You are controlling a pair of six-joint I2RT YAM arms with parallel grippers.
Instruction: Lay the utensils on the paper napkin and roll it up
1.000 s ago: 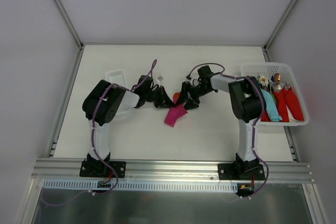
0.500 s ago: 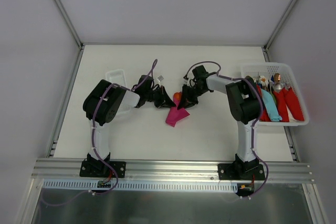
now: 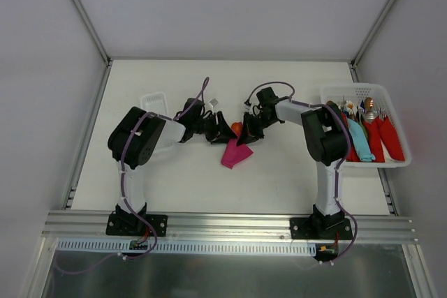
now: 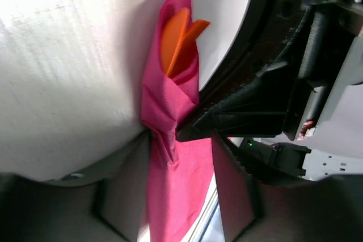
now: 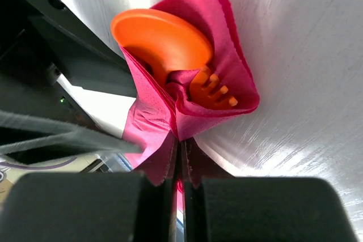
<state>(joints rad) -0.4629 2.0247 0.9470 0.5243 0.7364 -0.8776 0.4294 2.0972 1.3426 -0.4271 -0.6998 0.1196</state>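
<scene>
Magenta paper napkin (image 3: 235, 154), wrapped loosely round the orange spoon (image 5: 161, 38) and fork (image 5: 212, 89), lay midway between the table's (image 3: 279, 88) side edges. The right gripper (image 5: 180, 143) pinched its fold; the left gripper (image 4: 181, 135) stood parted around it. Regripping should hold the roll taut.

Handles of spoon (image 5: 161, 41) and fork (image 5: 215, 89) hidden inside the napkin (image 5: 235, 66); napkin's lower end cut off by the left wrist view's edge.

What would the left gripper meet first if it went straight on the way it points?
Most likely the rolled magenta-pink paper napkin, lying between the parted fingers of the left gripper, orange plastic spoon tucked inside; the right gripper pinches it alongside.
</scene>
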